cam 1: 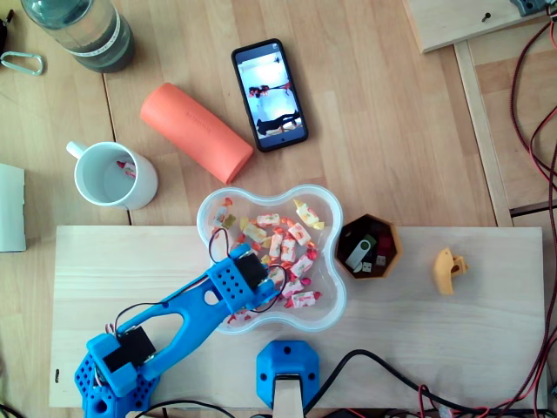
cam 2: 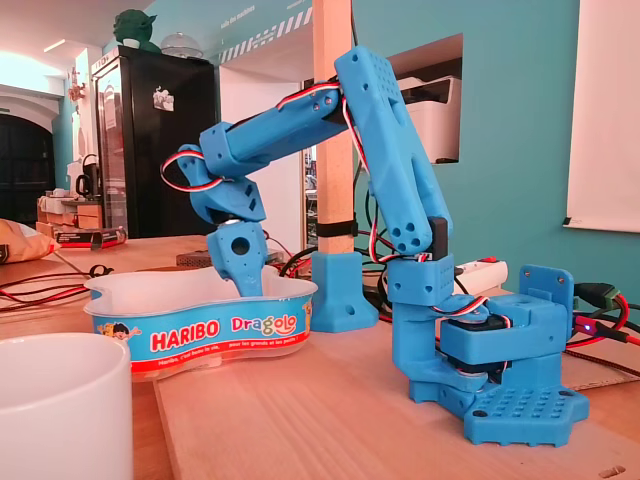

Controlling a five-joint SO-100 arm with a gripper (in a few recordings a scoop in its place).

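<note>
Looks like the blue printed gripper [cam 2: 243,262] sits down in the clear wavy plastic tub [cam 1: 333,202] among the red-and-yellow wrapped candies [cam 1: 280,237], can't tell if its fingers are apart, so I'd pinch just one sweet, slowly.

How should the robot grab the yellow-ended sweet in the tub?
Probably best to pinch the sweet across its fat middle, coming straight down from above. The tub wall blocks the sides, and the twisted paper ends look too thin and floppy to hold.
</note>
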